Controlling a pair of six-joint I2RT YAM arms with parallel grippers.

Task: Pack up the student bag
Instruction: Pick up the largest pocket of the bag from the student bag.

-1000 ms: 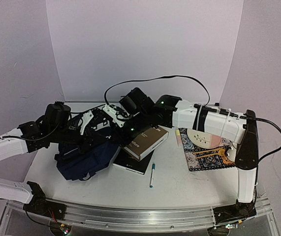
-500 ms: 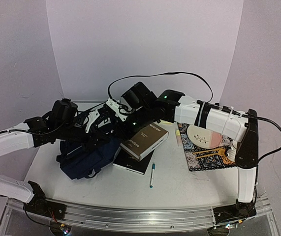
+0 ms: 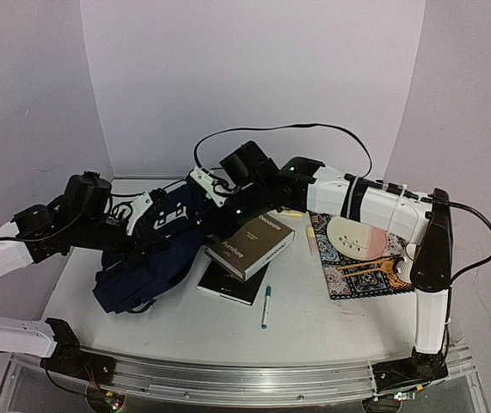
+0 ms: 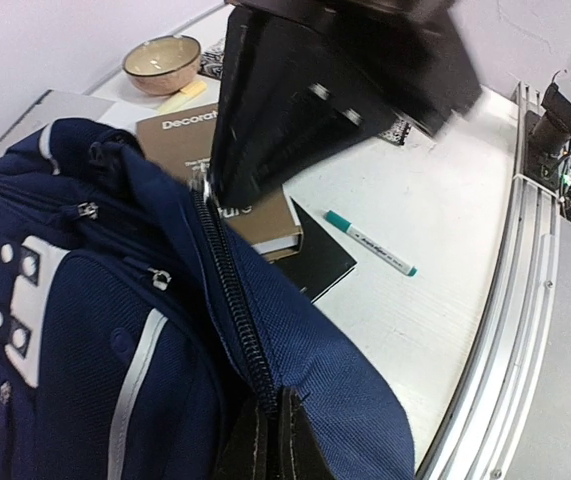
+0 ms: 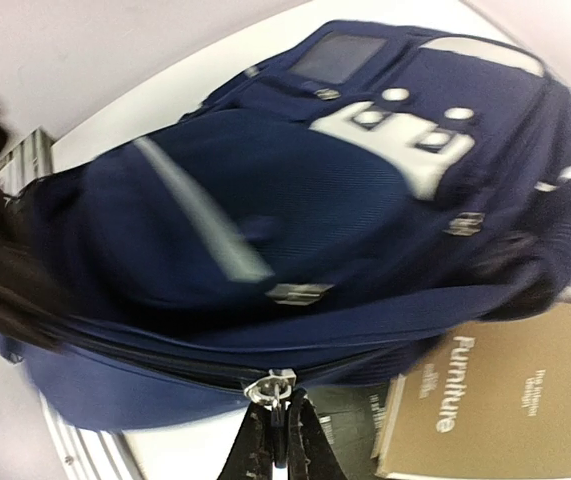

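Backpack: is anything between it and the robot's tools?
No, nothing visible. The right tool pinches the zipper pull of the student bag, and the left tool is shut on the bag's fabric edge beside the zipper.

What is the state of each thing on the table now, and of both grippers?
student bag: zipper looks closed where visible
left gripper: shut on the student bag's zipper edge
right gripper: shut on the zipper pull
brown book: closed, resting on black notebook
pen: lying flat
bowl: upright, empty
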